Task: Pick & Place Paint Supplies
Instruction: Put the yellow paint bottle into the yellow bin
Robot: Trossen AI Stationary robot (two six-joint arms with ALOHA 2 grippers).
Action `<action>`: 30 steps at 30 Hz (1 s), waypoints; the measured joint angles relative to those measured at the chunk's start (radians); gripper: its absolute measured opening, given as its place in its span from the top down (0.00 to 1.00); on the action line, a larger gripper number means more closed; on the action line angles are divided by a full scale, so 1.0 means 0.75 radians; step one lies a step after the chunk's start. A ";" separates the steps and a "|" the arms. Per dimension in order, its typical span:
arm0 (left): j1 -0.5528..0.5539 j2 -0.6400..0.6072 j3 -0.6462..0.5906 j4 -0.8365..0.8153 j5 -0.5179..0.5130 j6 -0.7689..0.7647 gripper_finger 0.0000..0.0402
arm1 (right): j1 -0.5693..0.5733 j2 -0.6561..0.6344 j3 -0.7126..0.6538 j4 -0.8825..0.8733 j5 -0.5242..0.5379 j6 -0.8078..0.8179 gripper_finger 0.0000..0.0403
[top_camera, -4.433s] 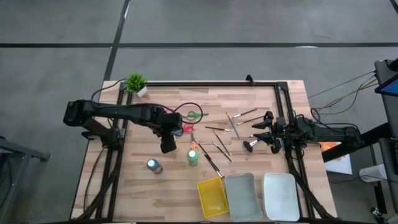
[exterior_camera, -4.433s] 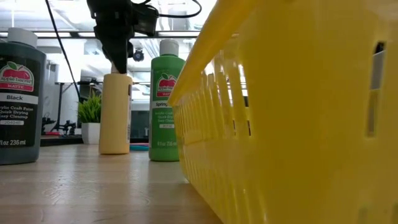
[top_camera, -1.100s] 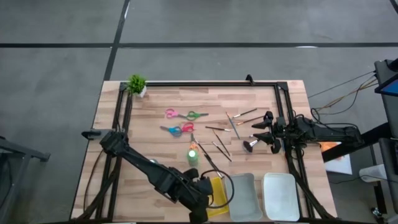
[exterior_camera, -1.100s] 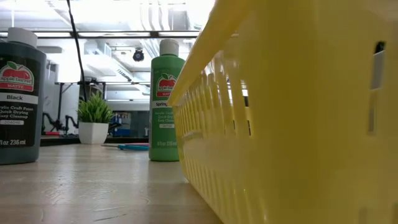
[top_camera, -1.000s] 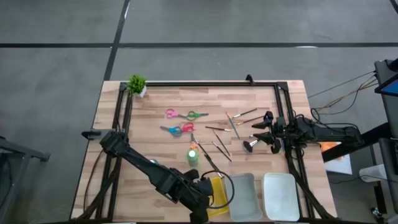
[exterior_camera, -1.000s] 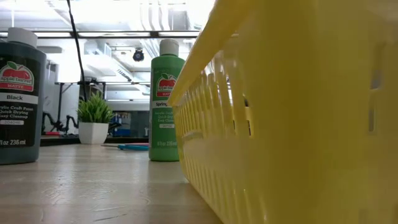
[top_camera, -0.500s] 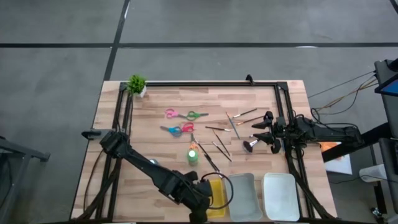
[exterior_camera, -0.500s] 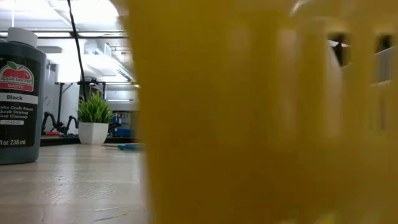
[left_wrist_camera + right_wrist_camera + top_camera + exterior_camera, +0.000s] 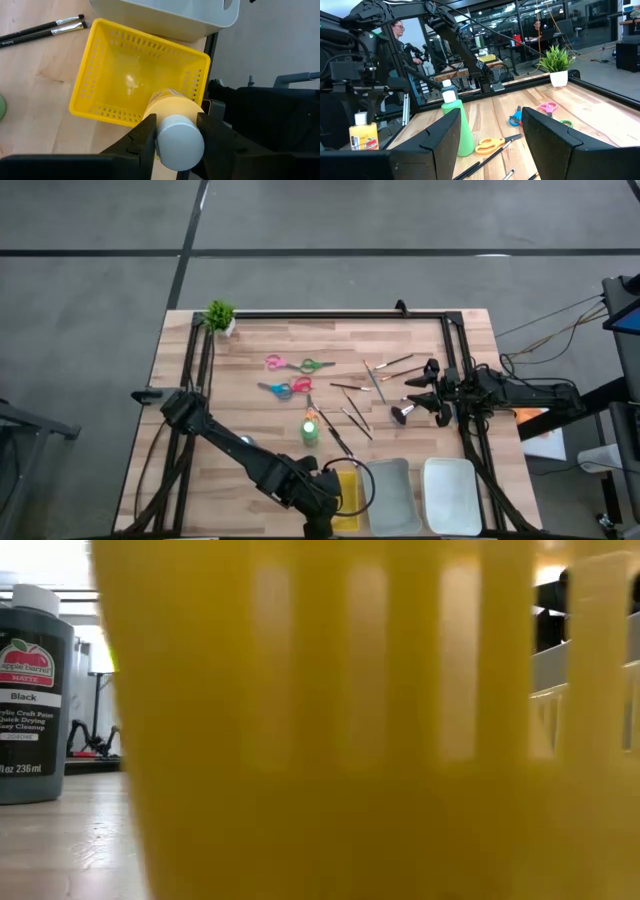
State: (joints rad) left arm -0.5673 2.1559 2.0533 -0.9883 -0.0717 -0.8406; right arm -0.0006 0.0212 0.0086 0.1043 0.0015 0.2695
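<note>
Both fingers of the left gripper (image 9: 176,131) flank a yellow paint bottle (image 9: 172,121) (contact unclear, can't tell if gripped), over the near rim of the yellow tray (image 9: 95,72). Right gripper (image 9: 428,390) idles spread at the table's right edge, beside the stubby brush (image 9: 403,414).

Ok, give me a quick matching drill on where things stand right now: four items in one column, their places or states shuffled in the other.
Items:
1. yellow paint bottle
2. green paint bottle
3. right hand
4. potted plant

Places or states:
A. far left corner of the table
B. between the left hand's fingers, over the yellow tray
C. upright mid-table, near the brushes
D. open, waiting by the table's right edge

Pairs: 1-B, 2-C, 3-D, 4-A
</note>
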 joint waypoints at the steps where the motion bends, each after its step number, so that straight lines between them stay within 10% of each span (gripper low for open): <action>1: 0.000 0.000 0.000 0.003 0.004 0.000 0.64 | 0.000 0.000 0.000 0.000 0.000 0.000 0.49; 30: 0.000 -0.002 0.001 0.014 0.022 0.004 0.60 | 0.000 0.000 0.000 0.000 0.000 0.000 0.49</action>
State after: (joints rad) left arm -0.5673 2.1547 2.0541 -0.9774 -0.0553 -0.8375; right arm -0.0006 0.0212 0.0084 0.1044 0.0013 0.2695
